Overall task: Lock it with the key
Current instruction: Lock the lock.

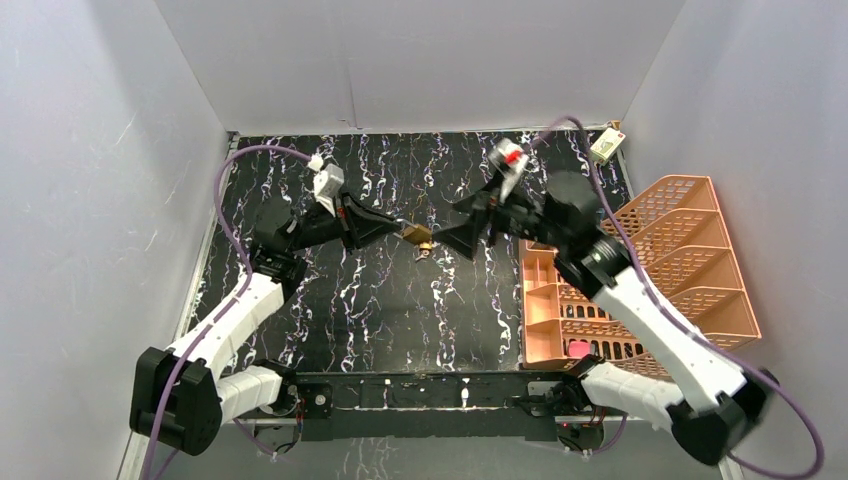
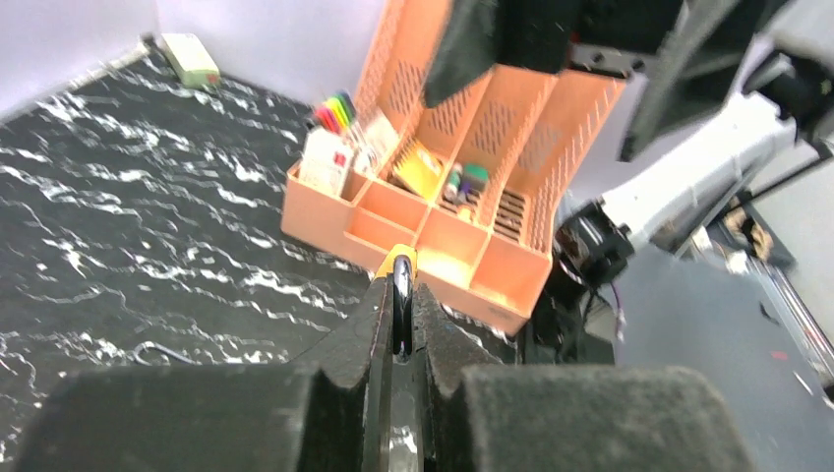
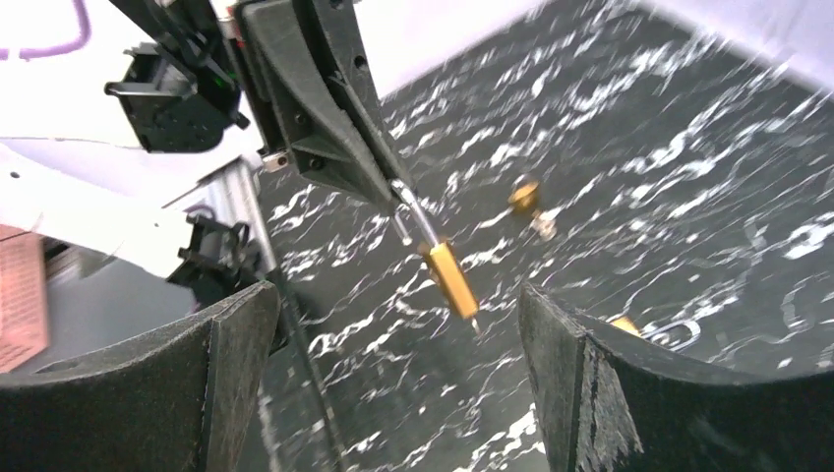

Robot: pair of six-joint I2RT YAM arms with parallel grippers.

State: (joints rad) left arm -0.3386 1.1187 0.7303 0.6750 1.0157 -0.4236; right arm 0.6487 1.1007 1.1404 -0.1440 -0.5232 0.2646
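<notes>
The small brass padlock with a silver shackle [image 3: 450, 277] hangs in the air above the middle of the black, white-veined marble-pattern desk [image 1: 400, 320]. Your left pincer [image 3: 393, 182] is pressed together on the shackle, so the gold body sticks out past its tips. Your right pincer [image 3: 393, 295] faces the padlock from just beside it, spread wide and holding nothing. In its own wrist view the padlock sits between the two dark fingers without touching either. So the first part looks done: the padlock is lifted and presented. What is left, as far as you can judge, is the main part: getting the key, seating it in the keyway and turning it. No key shows in either pincer. Two small brass-coloured bits [image 3: 524, 194] lie on the desk beyond the padlock, and one may be the key, though the blur keeps you from telling. You also cannot tell whether the shackle is pushed home, because the left fingers cover it. The orange slotted plastic organiser [image 1: 680, 260] stands well apart at the desk's right edge.
</notes>
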